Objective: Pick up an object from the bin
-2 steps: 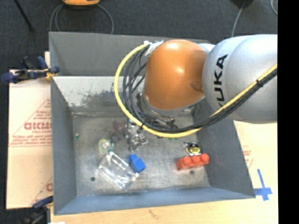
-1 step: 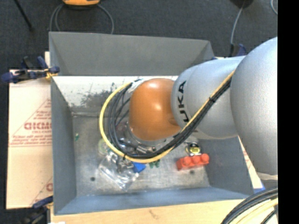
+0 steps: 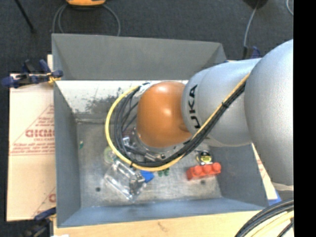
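Observation:
My gripper [image 3: 130, 144] shows as a grey metal part under the arm's orange cover, low over the front left of the bin floor. Just below it lies a clear plastic piece [image 3: 118, 179], with a small blue thing [image 3: 147, 177] touching its right end. A pale green round thing [image 3: 108, 156] lies left of the gripper, half hidden by the cables. Small dark green bits [image 3: 163, 172] lie right of the blue thing. The cover hides whatever is directly beneath the gripper.
A red block with round studs [image 3: 203, 171] lies at the front right, and a small yellow and black thing [image 3: 204, 157] sits just behind it. The arm and its cables cover the middle and right of the bin. The bin walls slope inward.

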Controlling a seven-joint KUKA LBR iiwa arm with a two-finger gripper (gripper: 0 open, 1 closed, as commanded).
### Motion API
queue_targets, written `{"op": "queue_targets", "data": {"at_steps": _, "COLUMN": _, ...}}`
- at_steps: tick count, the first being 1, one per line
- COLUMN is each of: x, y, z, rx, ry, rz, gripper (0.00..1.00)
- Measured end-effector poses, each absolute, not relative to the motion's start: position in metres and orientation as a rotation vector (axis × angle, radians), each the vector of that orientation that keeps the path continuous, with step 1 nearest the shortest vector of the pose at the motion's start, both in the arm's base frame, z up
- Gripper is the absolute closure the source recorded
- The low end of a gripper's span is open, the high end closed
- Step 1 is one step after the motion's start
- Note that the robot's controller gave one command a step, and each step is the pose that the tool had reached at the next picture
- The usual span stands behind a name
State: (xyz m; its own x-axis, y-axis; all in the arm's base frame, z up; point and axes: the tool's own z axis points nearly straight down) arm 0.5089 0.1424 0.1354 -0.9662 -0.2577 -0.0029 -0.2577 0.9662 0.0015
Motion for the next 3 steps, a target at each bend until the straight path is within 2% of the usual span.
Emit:
{"op": "queue_targets", "data": {"at_steps": 1, "x": 0.527, "y": 0.118, "z": 0.109, "rx": -0.309, "ry": 3.121, "rz": 0.008, "gripper": 0.0}}
{"op": "queue_targets", "data": {"at_steps": 2, "x": 0.53, "y": 0.116, "z": 0.112, "rx": -0.299, "ry": 3.119, "rz": 0.008, "gripper": 1.0}}
{"op": "queue_targets", "data": {"at_steps": 3, "x": 0.535, "y": 0.099, "z": 0.125, "rx": -0.298, "ry": 3.12, "rz": 0.001, "gripper": 1.0}}
